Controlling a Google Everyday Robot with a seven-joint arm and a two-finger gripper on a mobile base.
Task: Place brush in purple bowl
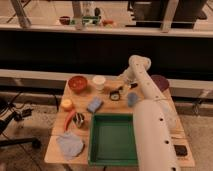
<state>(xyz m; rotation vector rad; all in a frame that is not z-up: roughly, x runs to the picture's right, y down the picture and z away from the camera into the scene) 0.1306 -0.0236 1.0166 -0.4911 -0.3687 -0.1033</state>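
Brush (116, 93) lies on desk (81, 101), open fingers at its handle

Brush is flat on the far half of the desk, just right of the white cup (99, 81) and behind the green tray (114, 140). Its round black-and-white head is at the near-left end. The black handle runs from there to the far right, so the long axis is diagonal and the handle end points about toward the purple bowl (160, 82).

The gripper (126, 85) is low over this handle end, reached down from the far side of the desk. Its fingers are spread wide, though not fully, and I think they have hold of nothing. I cannot tell if they already touch the handle. Probably the arm comes to the handle because it is thin and straight and gives the fingers two good sides, while the round head is too broad to pinch.

The purple bowl stands on the right side, partly hidden behind the arm, near the brush but not touching it. I judge the carry will be short once the brush is gripped.

A blue thing (132, 99) lies just near of the handle. A blue sponge (94, 104) and the red bowl (77, 83) are further left, away from the path.
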